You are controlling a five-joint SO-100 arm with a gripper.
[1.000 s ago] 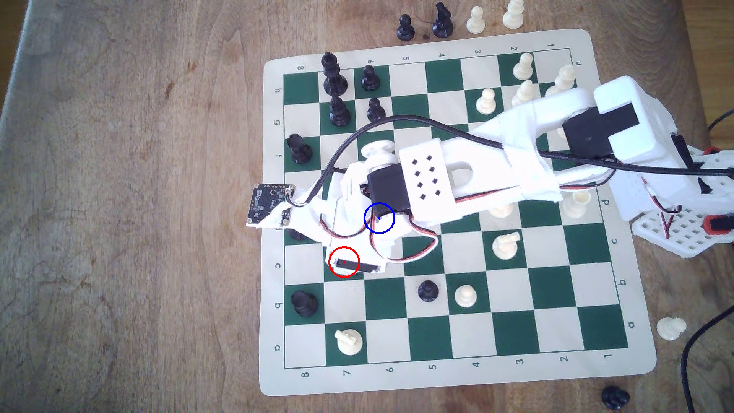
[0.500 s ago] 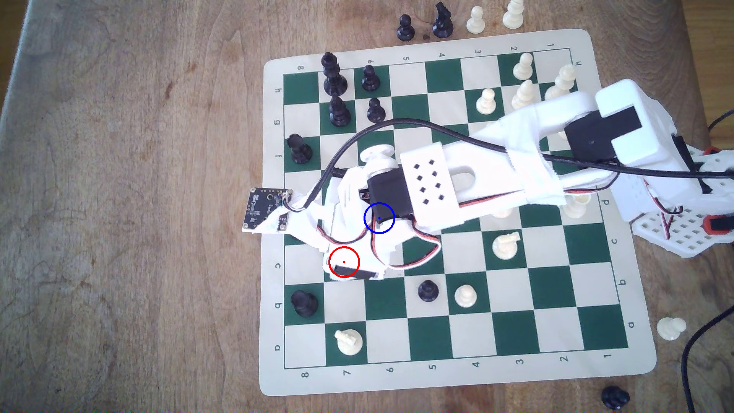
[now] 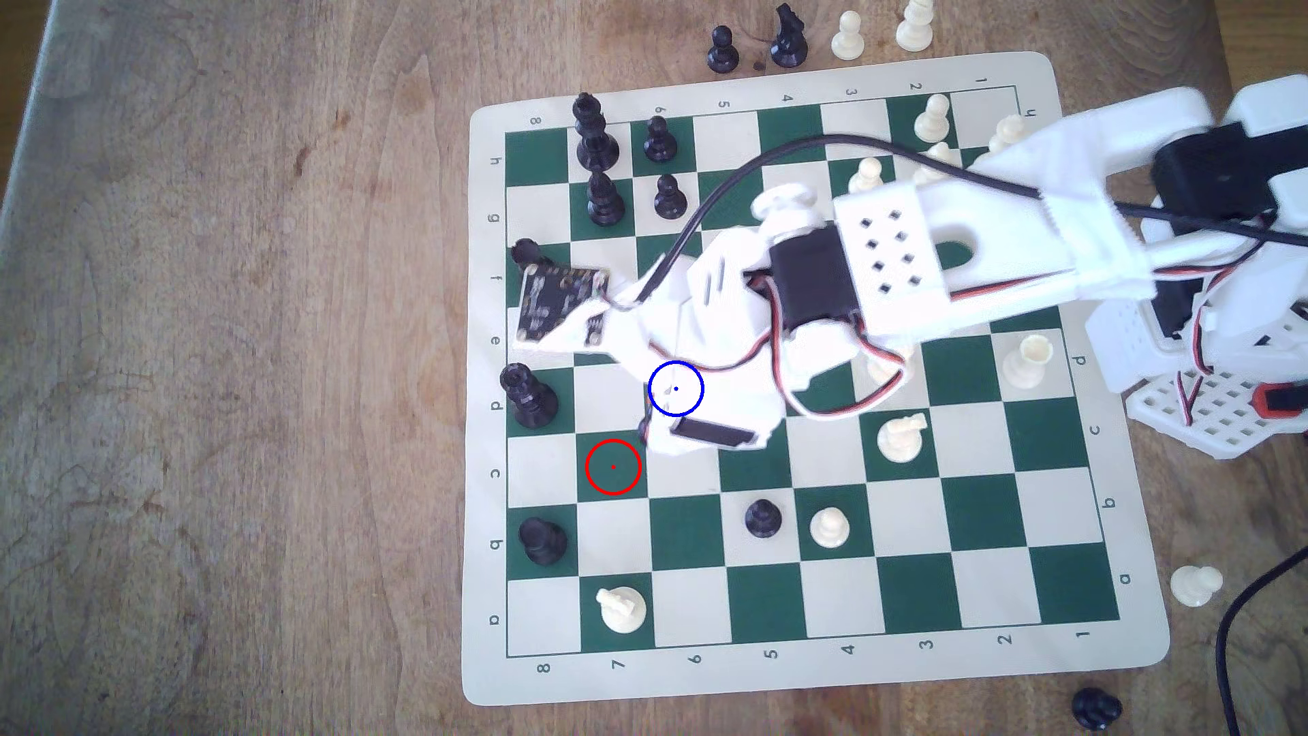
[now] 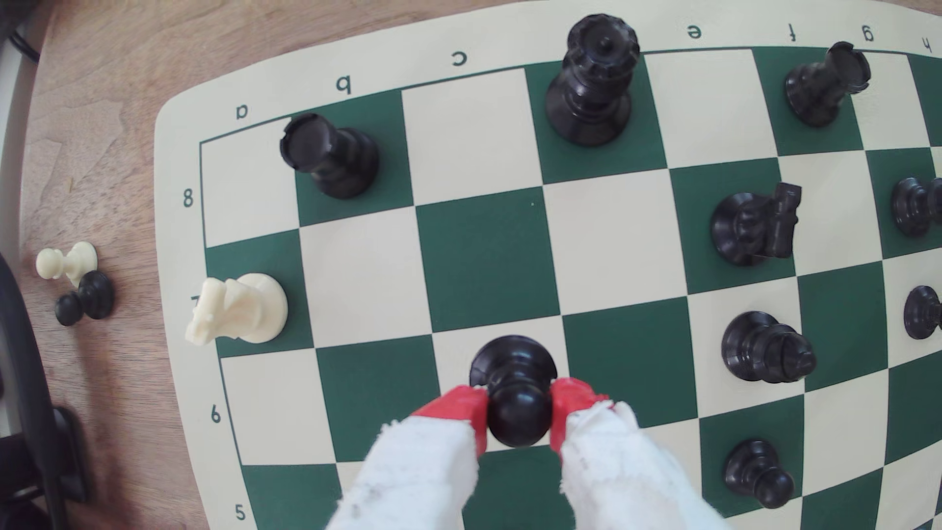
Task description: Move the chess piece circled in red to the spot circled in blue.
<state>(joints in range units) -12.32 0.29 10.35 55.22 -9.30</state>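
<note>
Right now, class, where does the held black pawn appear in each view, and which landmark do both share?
Exterior view: black pawn, a dark sliver at the arm's edge, just below-left of the blue ring.
Wrist view: black pawn pinched between the red-tipped jaws.
Shared landmark: white knight on a7.

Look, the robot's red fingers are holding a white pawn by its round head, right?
Not quite. The wrist view shows the red fingertips of the gripper squeezing the round head of a black pawn, not a white one. The rest is right.
</note>
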